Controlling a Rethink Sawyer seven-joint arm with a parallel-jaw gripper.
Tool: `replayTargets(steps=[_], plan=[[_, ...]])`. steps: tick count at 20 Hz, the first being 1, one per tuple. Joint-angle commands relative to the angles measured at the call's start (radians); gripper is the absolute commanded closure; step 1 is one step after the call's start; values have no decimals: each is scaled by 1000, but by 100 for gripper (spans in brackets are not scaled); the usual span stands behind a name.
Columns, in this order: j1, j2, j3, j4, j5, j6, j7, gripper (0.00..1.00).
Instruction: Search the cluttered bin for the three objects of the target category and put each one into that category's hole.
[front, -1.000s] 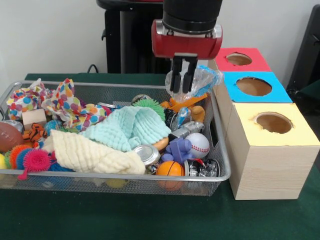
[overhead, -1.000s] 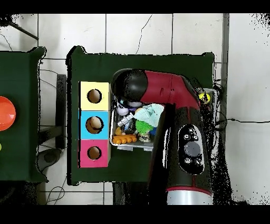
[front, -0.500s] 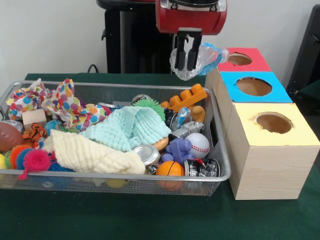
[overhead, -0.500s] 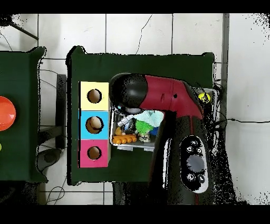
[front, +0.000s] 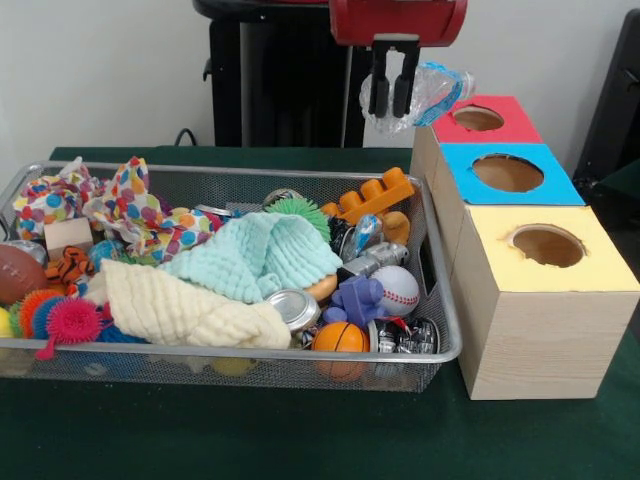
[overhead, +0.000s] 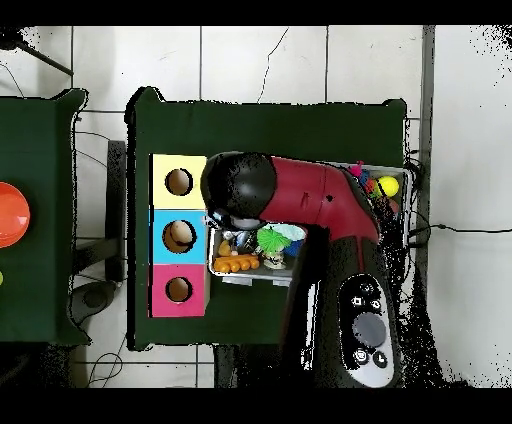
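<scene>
Fingers (front: 380, 80) round one plastic bottle (front: 432, 92)

Arm: we see our red and black arm (overhead: 320, 200) reaching across from the base, its black elbow end uppermost in the overhead view.
Wrist: our red wrist housing (front: 397, 20) sits at the top edge of the front view.
Gripper: our gripper (front: 391, 100) hangs straight down, its two black fingers (front: 380, 85) close together and pinched on a crumpled plastic bottle (front: 425, 95).
Height: we hold it raised.

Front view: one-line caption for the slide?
End effector holds a crumpled plastic bottle above the mesh bin, beside the red box.
</scene>
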Motion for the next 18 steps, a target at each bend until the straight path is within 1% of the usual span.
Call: replayTargets(steps=[1,18], plan=[[15,12,45,142,41,24,141,100],[99,40,11,156,95,-43,254,100]])
